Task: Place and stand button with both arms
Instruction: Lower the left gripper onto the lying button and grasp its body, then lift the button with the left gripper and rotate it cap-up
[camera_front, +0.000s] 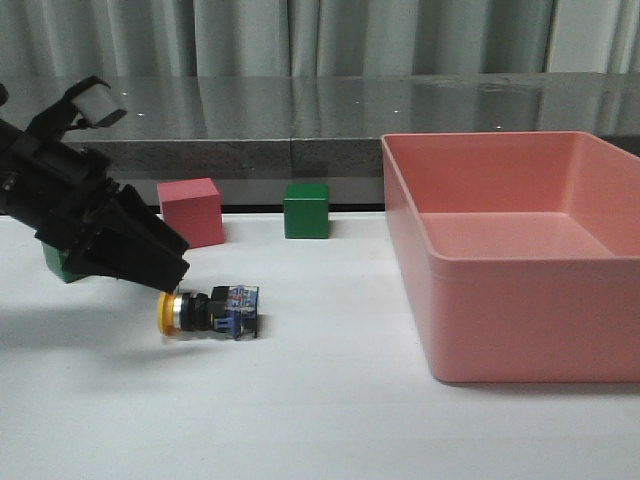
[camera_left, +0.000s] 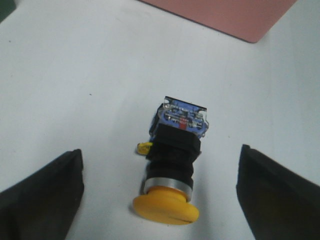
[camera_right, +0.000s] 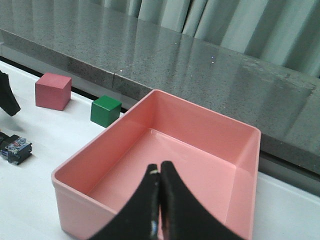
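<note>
The button (camera_front: 211, 311) lies on its side on the white table (camera_front: 320, 420), directly below the tip of the left gripper (camera_left: 160, 195), its yellow cap toward the claw and its blue base block pointing away. The left claw's two black fingers (camera_left: 42, 195) are spread wide, one on each side of the button, touching nothing and holding nothing. The right gripper (camera_right: 160, 200) is held in front of the pink bin (camera_right: 240, 165) with its fingers pressed together, empty, well apart from the button.
</note>
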